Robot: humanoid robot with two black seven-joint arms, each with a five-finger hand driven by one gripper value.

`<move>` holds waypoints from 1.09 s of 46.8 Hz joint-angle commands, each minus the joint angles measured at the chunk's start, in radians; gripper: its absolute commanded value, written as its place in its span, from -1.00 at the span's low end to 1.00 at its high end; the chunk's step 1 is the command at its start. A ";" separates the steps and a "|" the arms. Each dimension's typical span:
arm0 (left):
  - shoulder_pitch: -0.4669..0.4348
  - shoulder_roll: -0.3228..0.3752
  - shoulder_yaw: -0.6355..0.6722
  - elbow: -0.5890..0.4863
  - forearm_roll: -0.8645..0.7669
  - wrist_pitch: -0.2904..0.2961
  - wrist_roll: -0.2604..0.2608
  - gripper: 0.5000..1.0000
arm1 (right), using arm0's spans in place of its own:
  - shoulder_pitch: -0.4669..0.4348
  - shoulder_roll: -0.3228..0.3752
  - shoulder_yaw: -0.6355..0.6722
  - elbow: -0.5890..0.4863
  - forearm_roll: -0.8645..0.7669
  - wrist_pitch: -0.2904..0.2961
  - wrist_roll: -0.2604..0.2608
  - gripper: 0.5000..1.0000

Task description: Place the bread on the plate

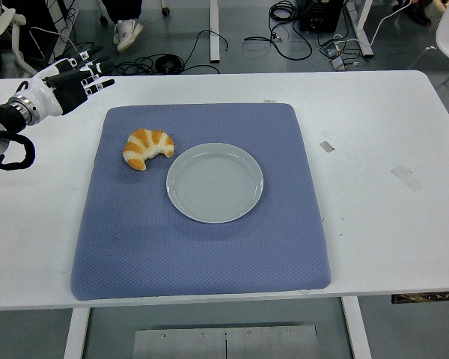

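At upper left of the frame, your left hand [73, 78] hovers over bare table [374, 120], fingers spread and holding nothing. The bread [147, 147], a croissant, lies down and to the right of it, on the blue mat [202, 247], well apart from the hand. Its long axis runs roughly left to right, curved, its right tip just beside the plate [215, 182], at the plate's upper left rim. The right hand is out of view, so the left is your only near one.
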 commanded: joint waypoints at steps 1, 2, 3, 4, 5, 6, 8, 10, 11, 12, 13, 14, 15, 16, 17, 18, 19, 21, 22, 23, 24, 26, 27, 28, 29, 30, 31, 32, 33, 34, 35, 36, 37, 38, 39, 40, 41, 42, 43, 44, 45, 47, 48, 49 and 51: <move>0.004 0.000 -0.002 0.001 -0.001 0.000 0.000 0.93 | 0.000 0.000 0.001 0.000 -0.001 0.000 0.000 1.00; 0.004 0.000 -0.002 0.001 0.000 0.000 0.000 0.93 | 0.000 0.000 0.001 0.000 0.001 0.000 0.000 1.00; 0.004 0.000 0.000 0.001 -0.001 0.000 0.000 0.93 | 0.000 0.000 0.001 0.000 -0.001 0.000 0.000 1.00; 0.006 0.000 -0.002 -0.001 -0.001 0.000 0.000 0.93 | 0.000 0.000 0.001 0.000 -0.001 0.000 0.000 1.00; 0.004 0.000 -0.002 0.001 -0.001 0.000 0.000 0.93 | 0.000 0.000 -0.001 0.000 0.001 0.000 0.000 1.00; 0.004 0.000 -0.002 0.001 -0.001 0.000 0.000 0.93 | 0.000 0.000 0.001 0.000 0.001 0.000 0.000 1.00; 0.004 0.000 -0.002 -0.001 -0.001 0.000 0.000 0.93 | 0.000 0.000 0.001 0.000 0.001 0.000 0.000 1.00; 0.004 0.000 -0.002 0.001 -0.001 0.000 0.000 0.93 | 0.000 0.000 0.001 0.000 0.001 0.000 0.000 1.00; 0.003 0.000 -0.002 0.001 0.000 0.000 0.000 0.93 | 0.000 0.000 0.001 0.000 0.001 0.000 0.000 1.00; 0.001 0.002 -0.002 0.001 -0.001 0.000 0.000 0.93 | 0.000 0.000 -0.001 0.000 0.001 0.000 0.000 1.00; 0.000 0.002 -0.003 0.001 0.000 0.000 0.000 0.93 | 0.000 0.000 -0.001 0.000 -0.001 0.000 0.000 1.00; -0.002 0.002 -0.003 0.001 -0.001 0.000 0.000 0.93 | 0.000 0.000 -0.001 0.000 -0.001 0.000 0.000 1.00; -0.002 0.002 -0.005 0.001 -0.001 0.000 -0.002 0.93 | 0.000 0.000 0.001 0.000 -0.001 0.000 0.000 1.00; -0.003 0.000 -0.011 0.001 -0.001 0.000 -0.003 0.93 | 0.000 0.000 0.001 0.000 0.001 0.000 0.000 1.00; -0.003 0.000 -0.015 0.001 -0.003 0.000 -0.003 0.93 | 0.000 0.000 0.001 0.000 -0.001 0.000 0.000 1.00; -0.006 0.002 -0.018 0.001 -0.003 0.000 -0.003 0.93 | 0.000 0.000 -0.001 0.000 0.001 0.000 0.000 1.00; -0.009 0.002 -0.020 0.001 -0.003 0.000 -0.003 0.93 | 0.000 0.000 0.001 0.000 -0.001 0.000 0.000 1.00; -0.020 0.003 -0.022 -0.001 -0.003 -0.002 -0.002 0.93 | 0.000 0.000 0.001 0.000 -0.001 0.000 0.000 1.00; -0.029 0.008 -0.014 -0.001 -0.001 -0.002 -0.002 0.93 | 0.000 0.000 0.001 0.000 0.001 0.000 0.000 1.00; -0.037 0.012 -0.009 -0.002 -0.001 -0.002 -0.002 0.93 | 0.000 0.000 -0.001 0.000 -0.001 0.000 0.000 1.00; -0.043 0.015 -0.008 -0.007 -0.001 -0.002 -0.003 0.93 | 0.000 0.000 -0.001 0.000 -0.001 0.000 0.000 1.00; -0.054 0.023 -0.008 -0.010 -0.003 0.000 -0.003 0.93 | 0.000 0.000 0.001 0.000 0.001 0.000 0.000 1.00; -0.059 0.026 -0.011 -0.010 -0.003 -0.002 -0.003 0.93 | 0.000 0.000 0.001 0.000 0.001 0.000 0.000 1.00; -0.060 0.032 -0.011 -0.010 -0.003 0.000 -0.002 0.93 | 0.000 0.000 0.001 0.000 0.001 0.000 0.000 1.00; -0.060 0.040 -0.006 -0.009 -0.003 0.000 -0.003 0.93 | 0.000 0.000 -0.001 0.000 0.001 0.000 0.000 1.00; -0.057 0.046 -0.006 -0.004 -0.003 0.000 -0.002 0.93 | 0.000 0.000 0.001 0.000 -0.001 0.000 0.000 1.00; -0.051 0.052 -0.006 -0.004 -0.003 0.000 -0.002 0.93 | 0.000 0.000 0.001 0.000 -0.001 0.000 0.000 1.00; -0.049 0.052 -0.008 -0.006 -0.003 -0.002 -0.003 0.93 | 0.000 0.000 -0.001 0.000 0.001 0.000 0.000 1.00; -0.051 0.052 -0.006 -0.006 -0.003 0.000 -0.003 0.93 | 0.000 0.000 0.001 0.000 0.001 0.000 0.000 1.00; -0.052 0.052 -0.005 -0.006 -0.003 -0.002 -0.003 0.93 | 0.000 0.000 0.001 0.000 0.001 0.000 0.000 1.00; -0.052 0.054 -0.006 -0.006 -0.003 -0.002 -0.003 0.93 | 0.000 0.000 0.001 0.000 0.001 0.000 0.000 1.00; -0.052 0.055 -0.006 -0.009 -0.003 -0.003 -0.003 0.93 | 0.000 0.000 0.001 0.000 -0.001 0.000 0.000 1.00; -0.052 0.057 -0.006 -0.009 -0.003 -0.003 -0.003 0.93 | 0.000 0.000 -0.001 0.000 0.001 0.000 0.000 1.00; -0.052 0.057 -0.005 -0.009 -0.003 -0.003 -0.003 0.93 | 0.000 0.000 0.001 0.000 0.001 0.000 0.000 1.00; -0.052 0.057 -0.005 -0.009 -0.003 -0.003 -0.003 0.93 | 0.000 0.000 -0.001 0.000 -0.001 0.000 0.000 1.00; -0.052 0.058 -0.005 -0.009 -0.003 -0.003 -0.003 0.93 | 0.000 0.000 0.001 0.000 0.001 0.000 0.000 1.00; -0.052 0.058 -0.005 -0.009 -0.003 -0.003 -0.003 0.93 | 0.000 0.000 -0.001 0.000 0.001 0.000 0.000 1.00; -0.051 0.058 -0.005 -0.009 -0.003 -0.003 -0.002 0.93 | 0.000 0.000 -0.001 0.000 0.001 0.000 0.000 1.00; -0.051 0.057 -0.005 -0.013 -0.001 -0.003 -0.002 0.93 | 0.000 0.000 0.001 0.000 0.001 0.000 0.000 1.00; -0.052 0.055 -0.003 -0.019 -0.001 -0.003 -0.002 0.93 | 0.000 0.000 0.001 0.000 0.001 0.000 0.000 1.00; -0.051 0.055 0.004 -0.030 0.000 -0.003 -0.002 0.93 | 0.000 0.000 0.001 0.000 0.001 0.000 0.000 1.00; -0.060 0.061 0.038 -0.062 0.002 0.001 -0.003 0.92 | 0.000 0.000 0.001 0.000 0.001 0.000 0.000 1.00; -0.065 0.067 0.063 -0.074 0.000 0.007 -0.005 0.92 | 0.000 0.000 -0.001 0.000 -0.001 0.000 0.000 1.00; -0.069 0.077 0.084 -0.087 0.000 0.012 -0.005 0.92 | 0.000 0.000 0.001 0.000 0.001 0.000 0.000 1.00; -0.086 0.104 0.126 -0.108 0.000 0.023 -0.005 0.92 | 0.000 0.000 0.001 0.000 -0.001 0.000 0.000 1.00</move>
